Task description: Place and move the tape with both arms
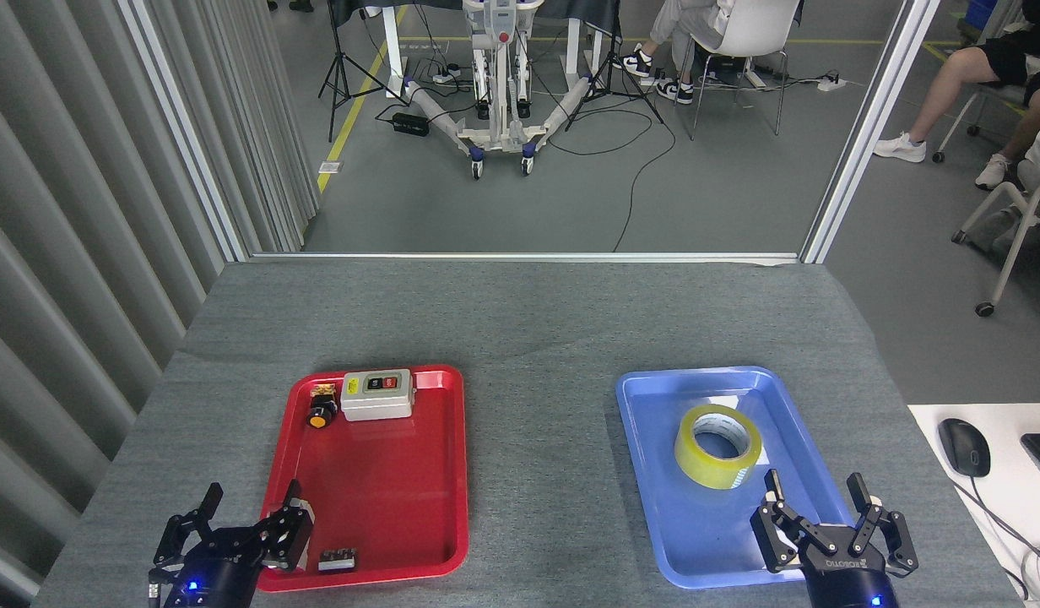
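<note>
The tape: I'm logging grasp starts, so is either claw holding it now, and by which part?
Nothing is held. The tape lies in the blue tray, untouched. The right claw is open just short of it; the left claw is open and empty.

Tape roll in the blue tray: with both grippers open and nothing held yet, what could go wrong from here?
1. The tape lies flat, hole facing up, so fingers closing on it may tip it or slip off.
2. The right gripper hovers over the blue tray near its front rim; a low approach could catch the rim and shift the tray.
3. The left gripper is at the red tray corner, beside a small black part, which it might knock.
</note>
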`<state>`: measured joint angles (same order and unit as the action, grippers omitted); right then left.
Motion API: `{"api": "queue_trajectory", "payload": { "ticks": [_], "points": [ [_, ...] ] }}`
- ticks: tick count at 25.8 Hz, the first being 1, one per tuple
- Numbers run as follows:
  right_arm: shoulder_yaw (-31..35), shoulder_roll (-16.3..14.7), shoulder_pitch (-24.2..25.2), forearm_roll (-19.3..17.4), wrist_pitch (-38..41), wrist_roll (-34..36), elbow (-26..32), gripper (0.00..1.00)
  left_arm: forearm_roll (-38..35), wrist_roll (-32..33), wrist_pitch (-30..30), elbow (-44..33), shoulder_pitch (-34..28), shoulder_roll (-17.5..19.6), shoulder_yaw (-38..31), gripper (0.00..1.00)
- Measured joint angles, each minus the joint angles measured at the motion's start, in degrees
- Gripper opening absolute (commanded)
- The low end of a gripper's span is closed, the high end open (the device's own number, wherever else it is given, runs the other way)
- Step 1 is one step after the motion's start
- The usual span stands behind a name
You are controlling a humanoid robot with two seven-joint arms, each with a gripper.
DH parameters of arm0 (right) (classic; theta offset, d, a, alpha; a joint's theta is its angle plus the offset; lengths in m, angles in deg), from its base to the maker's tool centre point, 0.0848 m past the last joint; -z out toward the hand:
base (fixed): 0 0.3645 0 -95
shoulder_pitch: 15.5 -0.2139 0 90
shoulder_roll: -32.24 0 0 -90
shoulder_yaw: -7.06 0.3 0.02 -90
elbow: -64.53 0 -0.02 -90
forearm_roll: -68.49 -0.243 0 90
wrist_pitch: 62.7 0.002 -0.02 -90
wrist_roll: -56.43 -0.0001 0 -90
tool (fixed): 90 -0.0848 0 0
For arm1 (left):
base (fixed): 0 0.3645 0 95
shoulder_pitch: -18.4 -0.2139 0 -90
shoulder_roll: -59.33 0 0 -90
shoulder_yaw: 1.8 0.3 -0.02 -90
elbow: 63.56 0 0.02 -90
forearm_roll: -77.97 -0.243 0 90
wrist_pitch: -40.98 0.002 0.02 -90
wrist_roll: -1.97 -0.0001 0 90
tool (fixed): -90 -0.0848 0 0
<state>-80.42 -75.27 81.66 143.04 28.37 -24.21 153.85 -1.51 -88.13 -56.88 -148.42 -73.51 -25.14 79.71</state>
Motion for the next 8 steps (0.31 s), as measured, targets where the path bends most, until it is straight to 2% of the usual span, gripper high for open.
{"api": "queue_trajectory", "payload": {
  "ticks": [8],
  "points": [
    [0.08, -0.01, 0.0, 0.0, -0.02, 0.04, -0.02, 1.0, -0.02, 0.04, 0.03, -0.11, 0.11, -0.05, -0.02, 1.0]
  ]
}}
